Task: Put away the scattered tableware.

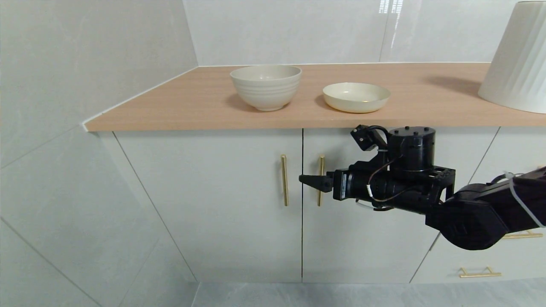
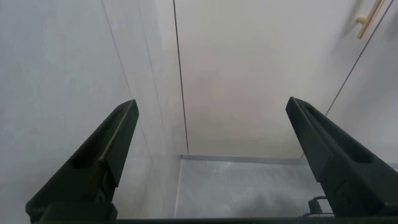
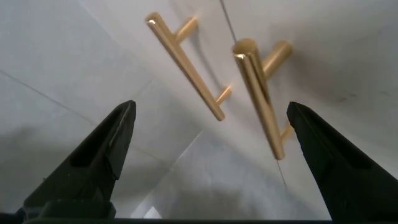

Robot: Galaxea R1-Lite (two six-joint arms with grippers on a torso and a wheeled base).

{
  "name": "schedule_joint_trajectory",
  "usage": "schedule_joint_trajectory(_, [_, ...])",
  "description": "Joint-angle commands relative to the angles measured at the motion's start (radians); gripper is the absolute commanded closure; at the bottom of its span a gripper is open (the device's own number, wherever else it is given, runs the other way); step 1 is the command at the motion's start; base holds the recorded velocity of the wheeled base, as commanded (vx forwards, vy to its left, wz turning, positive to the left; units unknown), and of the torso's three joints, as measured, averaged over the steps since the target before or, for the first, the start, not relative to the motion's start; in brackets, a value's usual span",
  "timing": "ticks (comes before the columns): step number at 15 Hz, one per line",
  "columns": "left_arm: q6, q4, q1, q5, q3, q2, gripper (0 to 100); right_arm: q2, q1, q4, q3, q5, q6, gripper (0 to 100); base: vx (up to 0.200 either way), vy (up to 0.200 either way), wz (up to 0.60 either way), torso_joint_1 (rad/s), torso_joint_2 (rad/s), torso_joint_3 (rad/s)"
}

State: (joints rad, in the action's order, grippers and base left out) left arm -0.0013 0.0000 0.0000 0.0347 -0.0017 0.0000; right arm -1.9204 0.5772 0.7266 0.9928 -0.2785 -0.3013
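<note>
Bench (image 1: 192,106) above our right claw (image 1: 307,179) carries bowl (image 1: 266,86) and plate (image 1: 356,97), both unstored; the claw gapes released near closed cabinet handles (image 1: 284,180).

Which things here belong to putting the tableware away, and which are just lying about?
Job: ribbed bowl; shallow dish; cabinet doors with gold handles; right gripper, open, at those handles.
Lying about: white pleated shade-like object at the counter's right end; low drawer handle.
</note>
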Motion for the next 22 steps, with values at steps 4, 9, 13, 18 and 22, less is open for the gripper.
schedule_joint_trajectory(4, [0.000,0.000,0.000,0.001,0.000,0.000,0,-0.078,0.012,0.077,0.003,0.001,-0.027,0,0.000,0.000,0.00,0.000,0.00,0.000])
schedule_joint_trajectory(9, [0.000,0.000,0.000,0.001,0.000,0.000,0,-0.080,0.026,0.111,-0.003,0.005,-0.045,0,0.000,0.000,0.00,0.000,0.00,0.000])
schedule_joint_trajectory(13, [0.000,0.000,0.000,0.001,0.000,0.000,0,-0.072,0.061,0.182,-0.036,0.001,-0.079,0,0.000,0.000,0.00,0.000,0.00,0.000])
schedule_joint_trajectory(18, [0.000,0.000,0.000,0.001,0.000,0.002,0,-0.029,0.085,0.198,-0.085,-0.005,-0.079,0,0.000,0.000,0.00,0.000,0.00,0.000])
schedule_joint_trajectory(22, [0.000,0.000,0.000,0.001,0.000,0.000,0,0.066,0.101,0.198,-0.183,-0.096,-0.078,0,0.000,0.000,0.00,0.000,0.00,0.000])
